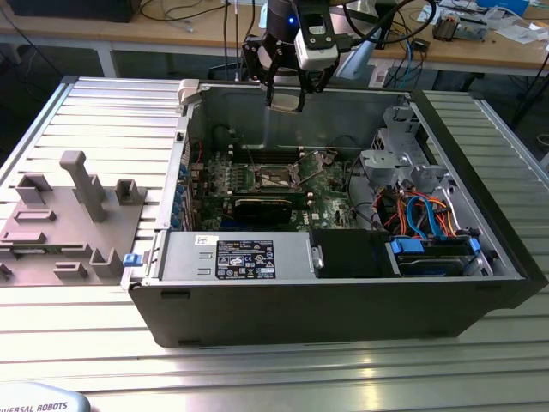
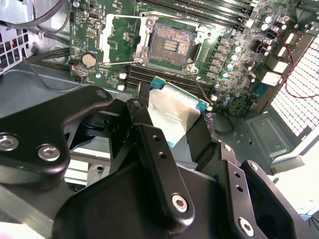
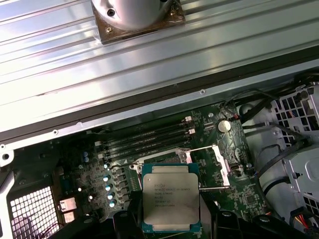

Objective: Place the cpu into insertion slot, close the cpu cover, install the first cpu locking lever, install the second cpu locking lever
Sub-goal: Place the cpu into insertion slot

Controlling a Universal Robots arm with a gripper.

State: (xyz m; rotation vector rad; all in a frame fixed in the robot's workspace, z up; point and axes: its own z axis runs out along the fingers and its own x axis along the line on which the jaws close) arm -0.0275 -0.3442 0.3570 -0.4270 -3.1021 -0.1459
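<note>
Exterior view: tool (image 1: 286, 101) clamps the cpu (image 1: 285, 99) by its edges, well above the open insertion slot (image 1: 276, 178).

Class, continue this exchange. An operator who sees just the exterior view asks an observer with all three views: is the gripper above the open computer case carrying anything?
Observer: Yes. In both wrist views the gripper is shut on the cpu, silvery face showing.
Operator: Is the insertion slot free?
Observer: Yes, the second wrist view shows the insertion slot empty.
Operator: And the cpu cover?
Observer: The cpu cover lies swung open beside the slot.
</note>
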